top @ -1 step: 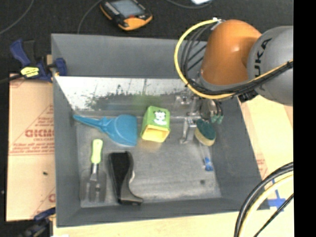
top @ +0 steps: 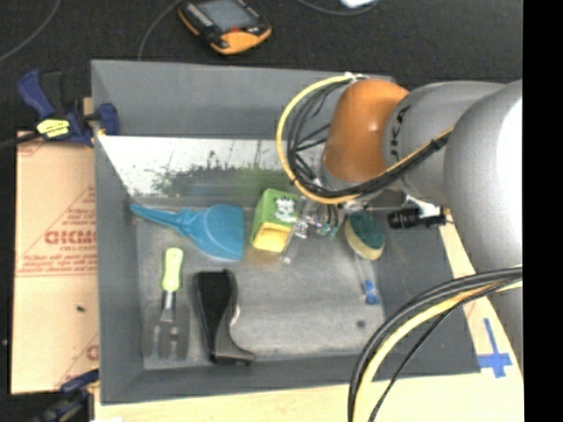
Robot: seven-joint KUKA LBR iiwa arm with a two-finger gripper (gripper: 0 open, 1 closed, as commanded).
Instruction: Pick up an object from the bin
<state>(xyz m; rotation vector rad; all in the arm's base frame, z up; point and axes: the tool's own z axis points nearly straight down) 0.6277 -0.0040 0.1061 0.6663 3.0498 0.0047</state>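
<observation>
Cables (top: 295,130) loop around my orange wrist cover (top: 361,134), and below them my gripper (top: 306,224) sits low in the grey metal bin (top: 264,95), near its far wall. I cannot tell whether the gripper is released or clenched; its tip is a small tangle of metal and glints against the floor. I see nothing in its grasp.

Just beside the gripper, on the side away from my arm, lies a small box-shaped block with a green top and a yellow lower face (top: 271,222). It is the thing closest to me, at the gripper's very edge, though I cannot tell whether we touch. Past that block, further from the gripper, a light blue plastic funnel (top: 211,229) lies on its side, wide mouth against the block and spout pointing away from me.

Behind the gripper, back towards my arm, a round dark teal and yellow pad (top: 365,237) rests partly under my wrist. Towards the near wall from there lies a thin clear stick with a blue tip (top: 370,290).

Well apart from the gripper, in the near corner beyond the funnel, are a black curved plastic piece (top: 218,315) and, beside it, a metal fork-like tool with a yellow-green handle (top: 171,306).
</observation>
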